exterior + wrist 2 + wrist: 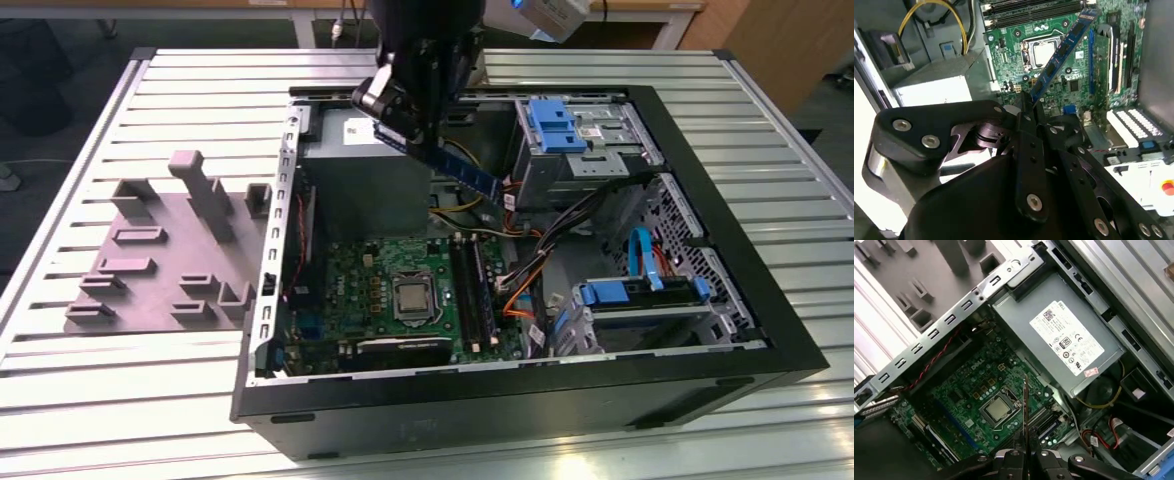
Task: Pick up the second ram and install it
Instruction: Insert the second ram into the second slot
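Pincer (pixel 1026 102) grips the flat, narrow second ram (pixel 1064 50).

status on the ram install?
Gripper shut on second ram. Stick held tilted above the motherboard, not yet seated. Nothing visibly blocking the memory slots.

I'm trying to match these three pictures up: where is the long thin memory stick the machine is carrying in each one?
Exterior view: the memory stick hangs slanted from the pincer, above the open computer case.
Second wrist view: the stick runs up from the pincer, across the motherboard.
First wrist view: seen edge-on, the stick is a thin line rising from the pincer.
Shared landmark: the square silver processor.
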Controlling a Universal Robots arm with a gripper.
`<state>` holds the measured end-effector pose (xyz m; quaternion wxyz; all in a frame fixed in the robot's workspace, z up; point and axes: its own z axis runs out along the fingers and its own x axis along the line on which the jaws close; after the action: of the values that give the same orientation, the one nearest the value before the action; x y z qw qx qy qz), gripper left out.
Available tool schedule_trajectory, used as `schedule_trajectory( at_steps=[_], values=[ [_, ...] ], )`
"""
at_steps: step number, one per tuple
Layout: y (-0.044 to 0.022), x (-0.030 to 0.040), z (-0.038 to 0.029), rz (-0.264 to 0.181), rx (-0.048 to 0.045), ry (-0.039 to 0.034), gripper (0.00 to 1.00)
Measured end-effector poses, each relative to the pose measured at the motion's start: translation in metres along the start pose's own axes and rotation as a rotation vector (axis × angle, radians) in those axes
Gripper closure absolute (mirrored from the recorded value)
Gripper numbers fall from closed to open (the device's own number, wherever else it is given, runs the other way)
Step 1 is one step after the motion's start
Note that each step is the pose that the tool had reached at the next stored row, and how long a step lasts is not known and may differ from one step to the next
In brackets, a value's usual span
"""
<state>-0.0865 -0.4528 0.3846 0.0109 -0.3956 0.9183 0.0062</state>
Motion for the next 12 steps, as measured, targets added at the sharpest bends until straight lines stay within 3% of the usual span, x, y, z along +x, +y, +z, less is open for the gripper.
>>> schedule_trajectory(
  at_steps=[12],
  values=[
    [0.0000, 0.0000, 0.0014, 0.202, 0.0050, -0.0005, 0.86]
  ],
)
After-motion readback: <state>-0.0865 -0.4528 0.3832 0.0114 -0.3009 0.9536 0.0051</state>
